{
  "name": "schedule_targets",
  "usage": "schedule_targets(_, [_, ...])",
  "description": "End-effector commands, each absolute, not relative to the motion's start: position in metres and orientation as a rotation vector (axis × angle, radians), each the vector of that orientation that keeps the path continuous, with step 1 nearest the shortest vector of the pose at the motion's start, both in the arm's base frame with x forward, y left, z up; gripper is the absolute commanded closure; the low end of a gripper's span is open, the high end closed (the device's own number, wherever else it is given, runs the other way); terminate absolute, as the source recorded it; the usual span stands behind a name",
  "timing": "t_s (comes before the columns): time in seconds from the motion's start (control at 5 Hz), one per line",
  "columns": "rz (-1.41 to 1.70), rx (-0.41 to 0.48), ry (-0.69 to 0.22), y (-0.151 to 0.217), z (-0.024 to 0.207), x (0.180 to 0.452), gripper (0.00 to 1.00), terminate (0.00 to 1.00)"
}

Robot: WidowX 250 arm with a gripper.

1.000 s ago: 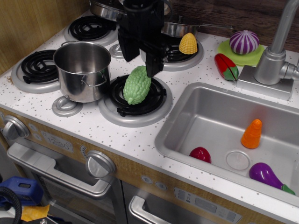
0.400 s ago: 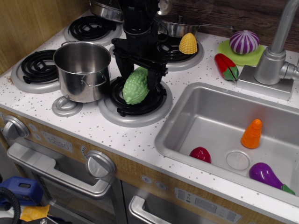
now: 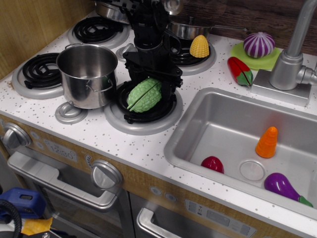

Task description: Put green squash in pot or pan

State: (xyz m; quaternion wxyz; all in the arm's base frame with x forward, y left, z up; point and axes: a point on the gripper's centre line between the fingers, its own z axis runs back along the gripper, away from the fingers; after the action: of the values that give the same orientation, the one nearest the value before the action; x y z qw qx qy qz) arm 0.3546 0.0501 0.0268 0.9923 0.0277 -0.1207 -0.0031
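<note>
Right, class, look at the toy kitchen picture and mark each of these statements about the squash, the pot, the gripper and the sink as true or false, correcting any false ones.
1. The green squash lies on the front right burner. True.
2. The squash is already inside the steel pot. False: the pot shows nothing inside, and the squash is outside it, to its right.
3. The gripper is down at the squash, a finger on either side. True.
4. The yellow corn piece sits in the sink. False: it stands on a rear burner.
5. An orange carrot is in the sink. True.
6. The pot stands right of the sink. False: it stands left of it.
</note>
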Motion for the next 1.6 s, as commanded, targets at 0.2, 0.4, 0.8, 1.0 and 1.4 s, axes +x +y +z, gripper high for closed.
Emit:
schedule_targets(0.2, [-0.073,0.176,-0.211,0.047,0.098,0.369,1.00,0.00])
schedule_targets(0.4, [-0.104,0.242,-0.134,0.066,0.147,0.367,1.00,0.00])
schedule_targets(0.8, [-0.236,0.278,-0.129,0.129,0.167,0.331,1.00,0.00])
schedule_targets(1.0, [-0.286,0.256,-0.196,0.147,0.152,0.327,0.00,0.00])
schedule_targets(1.4, [-0.286,0.256,-0.196,0.147,0.152,0.327,0.00,0.00])
